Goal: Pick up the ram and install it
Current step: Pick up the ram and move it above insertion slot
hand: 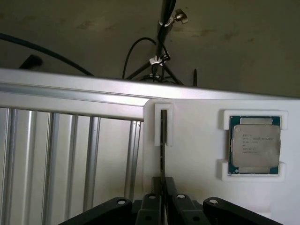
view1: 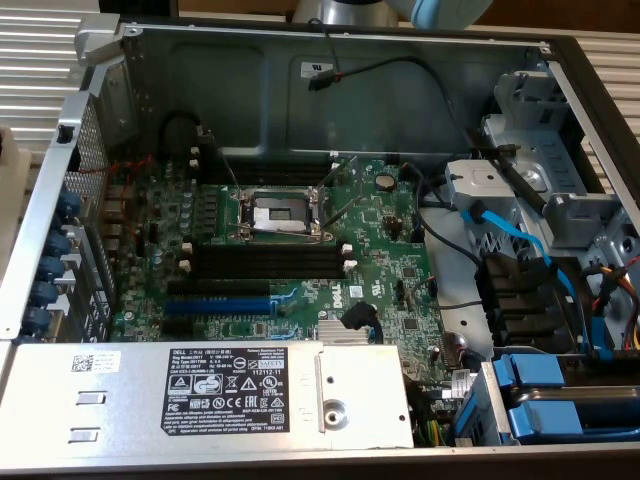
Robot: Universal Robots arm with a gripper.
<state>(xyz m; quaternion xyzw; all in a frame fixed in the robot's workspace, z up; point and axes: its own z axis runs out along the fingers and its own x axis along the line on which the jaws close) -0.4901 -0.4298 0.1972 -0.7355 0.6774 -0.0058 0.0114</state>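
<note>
In the wrist view the ram (hand: 163,140) shows edge-on as a thin dark stick. It stands upright in a narrow slot of a white holder block (hand: 197,122). My gripper (hand: 162,182) is shut on the ram's near end, with one black finger (hand: 151,201) pressed against each side. In the exterior view the open computer case shows the green motherboard (view1: 290,250) and its long black memory slots (view1: 265,258) with white end clips, in front of the CPU socket (view1: 275,210).
A processor chip (hand: 255,145) lies in a white recess beside the ram's holder. A ribbed aluminium surface (hand: 70,154) adjoins the block. In the case are a blue expansion slot (view1: 215,305), the power supply (view1: 210,395), blue drive bays (view1: 560,390) and loose cables (view1: 510,230).
</note>
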